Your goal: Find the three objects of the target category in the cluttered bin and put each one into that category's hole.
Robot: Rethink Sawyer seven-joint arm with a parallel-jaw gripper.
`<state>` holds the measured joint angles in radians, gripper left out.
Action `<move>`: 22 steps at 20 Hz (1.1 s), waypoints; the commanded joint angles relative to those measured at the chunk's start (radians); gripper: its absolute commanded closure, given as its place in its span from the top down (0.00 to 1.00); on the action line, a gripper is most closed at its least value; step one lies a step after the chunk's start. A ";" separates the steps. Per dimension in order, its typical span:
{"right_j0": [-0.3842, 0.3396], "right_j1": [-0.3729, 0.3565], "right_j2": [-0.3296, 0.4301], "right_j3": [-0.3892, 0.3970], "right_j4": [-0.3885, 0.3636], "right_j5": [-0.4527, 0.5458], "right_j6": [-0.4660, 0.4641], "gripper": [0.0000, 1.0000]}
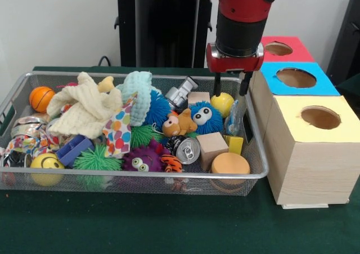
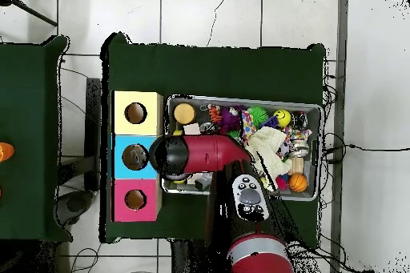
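My gripper (image 1: pixel 230 88) hangs open over the right end of the wire bin (image 1: pixel 169 175), with nothing between its fingers (image 1: pixel 216 86). Just below and behind it lies a yellow ball (image 1: pixel 223 103). Nearby are a blue fuzzy toy with eyes (image 1: pixel 203 117), a wooden cube (image 1: pixel 212 147), a round wooden disc (image 1: pixel 230 164), a soda can (image 1: pixel 187 150) and a silver toy (image 1: pixel 181 93). Beside the bin stand three boxes with holes: red (image 1: pixel 279 48), blue (image 1: pixel 296 78) and yellow (image 1: pixel 320 117). In the overhead view the arm (image 2: pixel 200 154) hides the gripper.
The bin's left half holds a cream cloth (image 1: pixel 84 107), an orange basketball (image 1: pixel 41 98), a smiley ball (image 1: pixel 46 166), a green spiky ball (image 1: pixel 95 159) and a purple fuzzy toy (image 1: pixel 143 158). In the overhead view the boxes (image 2: pixel 134 156) line the bin's left side.
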<state>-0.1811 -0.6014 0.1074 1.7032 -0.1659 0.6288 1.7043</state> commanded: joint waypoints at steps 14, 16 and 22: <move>0.034 0.127 0.002 0.001 -0.017 -0.143 0.135 1.00; 0.032 0.127 -0.002 -0.001 -0.018 -0.142 0.129 1.00; 0.019 0.110 0.000 0.005 -0.023 -0.119 0.106 1.00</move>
<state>-0.1375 -0.5564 0.1028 1.7145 -0.1648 0.5757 1.7041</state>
